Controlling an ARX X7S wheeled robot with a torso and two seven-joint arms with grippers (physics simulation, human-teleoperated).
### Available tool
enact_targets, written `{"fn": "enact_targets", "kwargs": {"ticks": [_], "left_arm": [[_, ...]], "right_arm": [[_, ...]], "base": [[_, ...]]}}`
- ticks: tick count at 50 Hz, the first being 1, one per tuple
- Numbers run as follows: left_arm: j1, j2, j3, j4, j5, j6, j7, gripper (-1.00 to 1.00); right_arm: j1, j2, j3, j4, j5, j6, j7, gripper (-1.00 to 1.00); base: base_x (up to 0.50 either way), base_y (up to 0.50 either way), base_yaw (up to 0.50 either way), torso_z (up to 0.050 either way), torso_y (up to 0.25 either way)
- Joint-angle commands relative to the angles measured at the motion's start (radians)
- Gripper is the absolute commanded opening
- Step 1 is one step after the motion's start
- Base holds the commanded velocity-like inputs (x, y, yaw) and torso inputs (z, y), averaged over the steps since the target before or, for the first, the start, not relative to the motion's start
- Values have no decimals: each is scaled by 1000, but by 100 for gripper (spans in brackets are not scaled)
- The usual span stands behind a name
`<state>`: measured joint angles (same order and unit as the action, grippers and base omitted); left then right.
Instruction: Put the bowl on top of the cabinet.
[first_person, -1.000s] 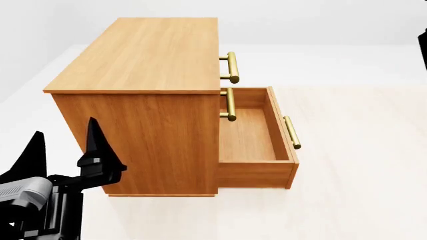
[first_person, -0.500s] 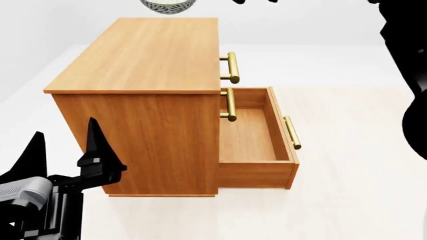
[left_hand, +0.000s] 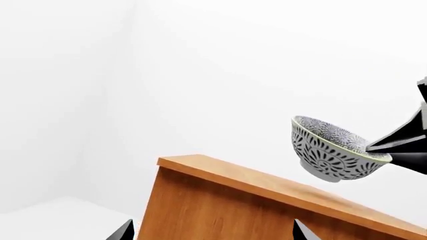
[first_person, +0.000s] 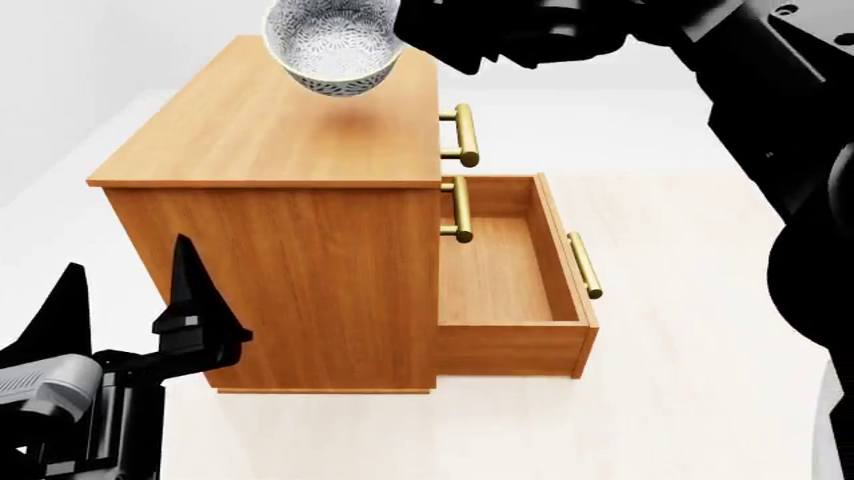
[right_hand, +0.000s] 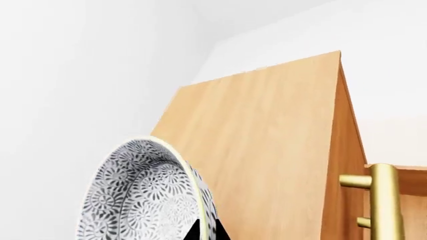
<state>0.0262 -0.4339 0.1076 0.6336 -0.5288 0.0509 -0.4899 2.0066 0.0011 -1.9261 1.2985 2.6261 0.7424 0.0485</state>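
One right gripper (first_person: 400, 40), pinched shut on the bowl (first_person: 334, 45) rim, held it tilted above the cabinet (first_person: 287, 110) top's 12 o'clock edge, where early release risked rolling off.

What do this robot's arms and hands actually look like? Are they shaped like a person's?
Not really. The right arm is bulky, matte black, built of rounded segments. The left hand has two flat, black, pointed fingers like blades, mounted on a blocky black body with a grey cylindrical part behind. No cables, markings or coverings are visible.
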Motion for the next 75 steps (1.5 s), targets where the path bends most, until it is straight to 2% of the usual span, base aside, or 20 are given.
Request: {"fn": "enact_targets", "kwargs": {"ticks": [1,13,46,47,75], "left_arm": [[-1,-2,2,1,0,0,-3,100],[-3,-2,6,-3,0,1,-3,100],[2,-8,8,0,-4,8,-7,100],[1,-9,8,0,-5,8,-7,100],[2,-11,7,-12,-8,21,-6,100]], "right_arm": [[-13,1,5,8,18,5,-21,-100],[-26,0,-7,5,39,-3,-50,-100],[-77,-1,161,-12,-91,-28,-17,-100],[-76,-1,161,-14,-98,-27,-24,100],[-19,0,176,7,-123,-20,-30,100]], "base": [[0,0,0,0,0],[0,0,0,0,1],[0,0,0,0,0],[0,0,0,0,0],[0,0,0,0,0]]}}
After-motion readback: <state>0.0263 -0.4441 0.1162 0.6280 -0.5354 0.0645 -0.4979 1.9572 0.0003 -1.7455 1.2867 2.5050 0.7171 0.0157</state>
